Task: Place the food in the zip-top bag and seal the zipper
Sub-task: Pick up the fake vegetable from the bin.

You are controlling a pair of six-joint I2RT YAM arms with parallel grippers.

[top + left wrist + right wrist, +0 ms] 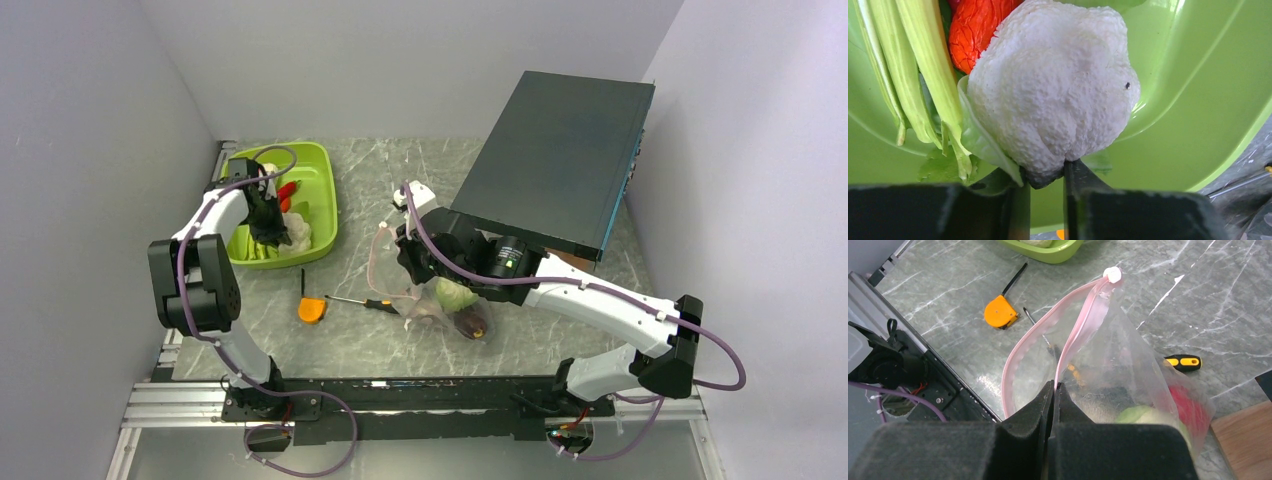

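While the left gripper (1044, 181) is pinching the lower end of the cauliflower (1053, 85) between its narrowly parted fingers, the white head is lying in the green tray (1198, 100), right beside a red chili (975, 30) and pale green stalks (923, 65). The right gripper (1054, 390) is pressing its fingers together on the pink zipper (1023, 345), holding the mouth of the clear bag (1118, 355) up above the grey table (1198, 300). The zipper's two sides are gaping apart. A leafy head (1138, 414) and a red piece (1188, 407) are sitting inside the bag. An orange tape measure (999, 311) and a screwdriver (1182, 361) are lying near it
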